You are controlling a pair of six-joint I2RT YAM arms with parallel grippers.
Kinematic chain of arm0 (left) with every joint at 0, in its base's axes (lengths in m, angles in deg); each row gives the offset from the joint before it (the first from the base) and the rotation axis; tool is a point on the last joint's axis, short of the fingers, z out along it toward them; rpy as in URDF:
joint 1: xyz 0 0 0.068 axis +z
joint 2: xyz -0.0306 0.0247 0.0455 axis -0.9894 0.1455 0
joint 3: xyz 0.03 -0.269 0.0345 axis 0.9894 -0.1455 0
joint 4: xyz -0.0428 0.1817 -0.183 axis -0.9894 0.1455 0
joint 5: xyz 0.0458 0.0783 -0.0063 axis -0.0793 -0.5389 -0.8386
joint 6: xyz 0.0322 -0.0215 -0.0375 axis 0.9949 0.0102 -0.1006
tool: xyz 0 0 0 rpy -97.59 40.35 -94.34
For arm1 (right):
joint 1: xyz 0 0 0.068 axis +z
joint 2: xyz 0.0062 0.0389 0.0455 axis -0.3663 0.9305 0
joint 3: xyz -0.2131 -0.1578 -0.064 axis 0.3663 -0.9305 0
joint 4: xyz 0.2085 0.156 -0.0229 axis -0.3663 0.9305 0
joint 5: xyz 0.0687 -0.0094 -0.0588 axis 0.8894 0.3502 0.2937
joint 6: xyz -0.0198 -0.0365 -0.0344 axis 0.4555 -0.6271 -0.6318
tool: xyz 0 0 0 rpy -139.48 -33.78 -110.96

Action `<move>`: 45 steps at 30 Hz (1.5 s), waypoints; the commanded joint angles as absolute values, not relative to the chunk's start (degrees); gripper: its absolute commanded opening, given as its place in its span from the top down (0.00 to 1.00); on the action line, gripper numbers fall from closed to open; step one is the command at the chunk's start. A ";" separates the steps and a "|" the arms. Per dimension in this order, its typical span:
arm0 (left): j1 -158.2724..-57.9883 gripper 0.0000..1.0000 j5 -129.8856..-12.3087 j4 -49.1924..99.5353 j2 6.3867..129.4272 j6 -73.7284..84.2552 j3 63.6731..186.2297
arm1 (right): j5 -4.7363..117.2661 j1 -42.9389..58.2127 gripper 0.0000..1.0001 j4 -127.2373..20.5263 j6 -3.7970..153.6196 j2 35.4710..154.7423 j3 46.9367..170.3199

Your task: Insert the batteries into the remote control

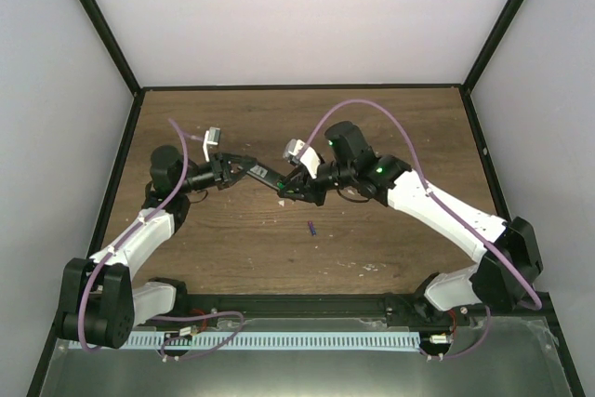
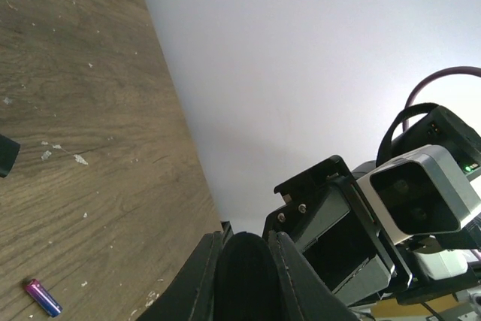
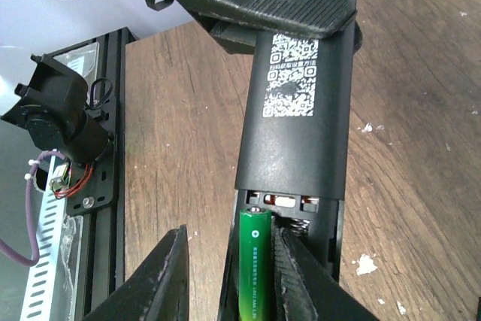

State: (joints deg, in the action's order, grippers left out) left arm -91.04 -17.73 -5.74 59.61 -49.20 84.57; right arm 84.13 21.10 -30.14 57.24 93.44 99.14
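My left gripper (image 1: 244, 169) is shut on one end of the black remote control (image 1: 261, 174) and holds it above the table. In the left wrist view the remote's rounded end (image 2: 244, 280) fills the gap between the jaws of the left gripper (image 2: 244, 237). In the right wrist view the remote (image 3: 297, 110) lies back side up, its battery bay open. The green battery (image 3: 254, 268) lies in the bay's left slot. My right gripper (image 3: 229, 237) is open: one finger sits in the bay beside the battery, the other outside the remote. The purple-blue battery (image 1: 312, 227) lies on the table and also shows in the left wrist view (image 2: 43, 298).
The wooden table (image 1: 372, 127) has white debris specks (image 3: 366, 264) near the remote. A black and metal rail (image 1: 297, 309) runs along the near edge. Grey walls with black corner posts (image 1: 102, 25) enclose the back and sides.
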 commanded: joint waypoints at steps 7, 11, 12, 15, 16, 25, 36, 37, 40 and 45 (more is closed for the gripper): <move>-91.30 1.00 -15.37 -9.42 59.12 -50.94 84.50 | 81.56 21.13 0.73 -32.97 57.95 92.28 100.66; -91.29 1.00 -15.18 -10.61 59.10 -51.81 84.35 | 80.56 21.14 0.70 -33.51 58.14 91.05 101.24; -91.27 1.00 -15.13 -10.91 59.06 -52.19 84.32 | 80.20 21.14 0.67 -33.82 58.60 90.60 101.35; -91.25 1.00 -14.86 -11.30 58.91 -52.71 84.36 | 79.13 21.14 0.53 -34.46 60.23 89.37 101.65; -91.27 1.00 -14.72 -11.29 58.82 -52.76 84.38 | 78.49 21.13 0.50 -34.55 60.94 88.94 101.83; -91.31 1.00 -14.06 -9.66 57.70 -51.92 84.21 | 73.54 20.73 0.40 -29.60 67.18 89.21 107.29; -91.25 1.00 -13.00 -8.91 55.58 -51.55 84.19 | 85.72 17.04 0.35 -19.66 77.20 93.06 110.81; -91.34 1.00 -12.91 -8.56 55.46 -51.44 84.24 | 87.18 16.93 0.34 -19.67 77.78 93.00 110.42; -91.30 1.00 -12.75 -8.21 55.39 -51.37 84.31 | 90.54 16.74 0.34 -19.57 78.73 93.10 109.47; -91.30 1.00 -12.16 -7.94 55.38 -51.33 84.69 | 93.01 16.74 0.33 -18.05 80.35 94.55 109.24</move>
State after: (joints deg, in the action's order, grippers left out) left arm -91.11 -13.30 -7.44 56.25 -52.02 84.53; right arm 88.37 16.90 -20.24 77.64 93.33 108.89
